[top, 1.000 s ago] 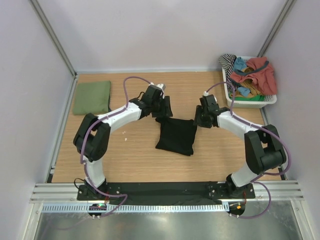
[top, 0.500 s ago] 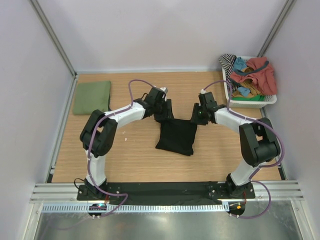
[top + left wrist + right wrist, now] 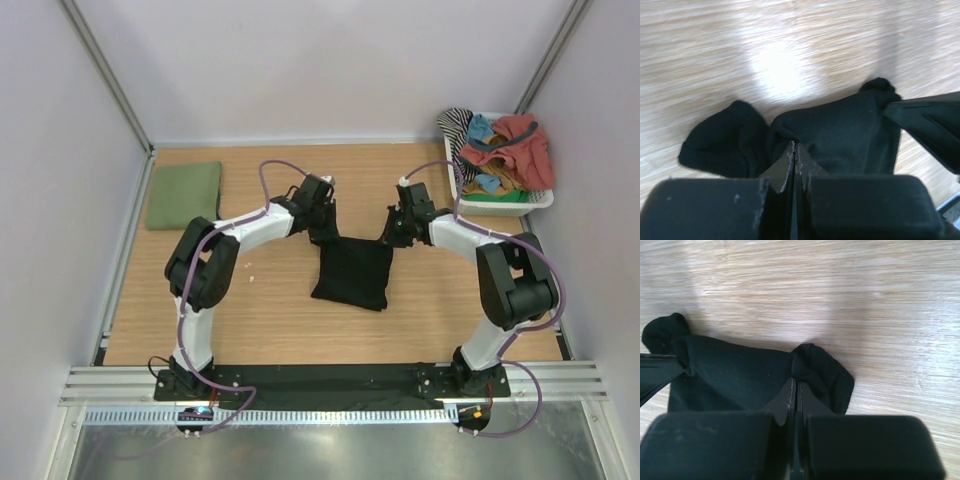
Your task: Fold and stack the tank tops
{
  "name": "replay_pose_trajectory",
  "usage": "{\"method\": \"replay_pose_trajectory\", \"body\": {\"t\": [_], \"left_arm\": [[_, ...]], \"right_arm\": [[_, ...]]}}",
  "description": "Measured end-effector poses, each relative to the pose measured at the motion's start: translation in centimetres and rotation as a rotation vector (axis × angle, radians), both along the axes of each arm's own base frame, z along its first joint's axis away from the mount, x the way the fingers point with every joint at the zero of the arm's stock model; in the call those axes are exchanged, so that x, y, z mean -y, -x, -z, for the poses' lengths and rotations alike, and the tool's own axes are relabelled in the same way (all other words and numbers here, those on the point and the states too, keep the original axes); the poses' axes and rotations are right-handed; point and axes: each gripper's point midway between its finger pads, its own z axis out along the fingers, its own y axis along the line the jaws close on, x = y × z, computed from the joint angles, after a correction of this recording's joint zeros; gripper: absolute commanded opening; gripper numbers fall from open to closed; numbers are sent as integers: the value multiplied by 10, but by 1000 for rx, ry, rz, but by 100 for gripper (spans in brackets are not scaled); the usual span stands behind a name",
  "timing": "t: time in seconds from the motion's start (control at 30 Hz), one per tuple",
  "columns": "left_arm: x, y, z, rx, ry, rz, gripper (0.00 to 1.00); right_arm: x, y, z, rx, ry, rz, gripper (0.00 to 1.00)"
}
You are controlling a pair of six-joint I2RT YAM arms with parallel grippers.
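Note:
The black tank top (image 3: pixel 352 272) lies folded at the middle of the table. My left gripper (image 3: pixel 326 233) is shut on its far left corner and my right gripper (image 3: pixel 388 236) on its far right corner. In the left wrist view the gripper (image 3: pixel 795 146) pinches the black cloth (image 3: pixel 850 130), which bunches around the closed tips. The right wrist view shows the same: that gripper (image 3: pixel 795 384) is closed on the black cloth (image 3: pixel 735 375), with a puckered corner beside it. The olive green tank top (image 3: pixel 185 195) rests folded at the far left of the table.
A white basket (image 3: pixel 497 208) at the far right holds red, teal, striped and green garments. Metal frame posts and pale walls enclose the table. Both arms arch over the table's middle.
Both grippers have moved inward and down onto the black tank top's far corners and have gone from open to shut. The cloth is bunched at both corners.

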Motion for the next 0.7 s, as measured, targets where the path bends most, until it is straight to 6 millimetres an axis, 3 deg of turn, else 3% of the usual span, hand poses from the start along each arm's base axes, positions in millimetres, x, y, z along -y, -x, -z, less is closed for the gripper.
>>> {"method": "replay_pose_trajectory", "body": {"t": [0.17,0.23,0.37,0.47,0.5,0.6,0.7], "left_arm": [[-12,3,-11,12,-39,-28,0],[-17,7,-26,30,-35,-36,0],[-27,17,-77,111,16,-46,0],[-35,24,-113,180,56,-56,30],[-36,24,-120,195,64,-60,47],[-34,22,-121,197,68,-60,56],[-28,18,-92,135,43,-49,57]], "right_arm": [[-1,5,-19,44,-25,-9,1],[0,9,-38,93,-42,-14,1],[2,18,-70,178,-70,-25,1],[3,23,-92,237,-87,-31,1],[3,23,-96,249,-89,-32,1],[3,24,-98,255,-88,-34,1],[5,24,-88,225,-74,-32,1]]}}
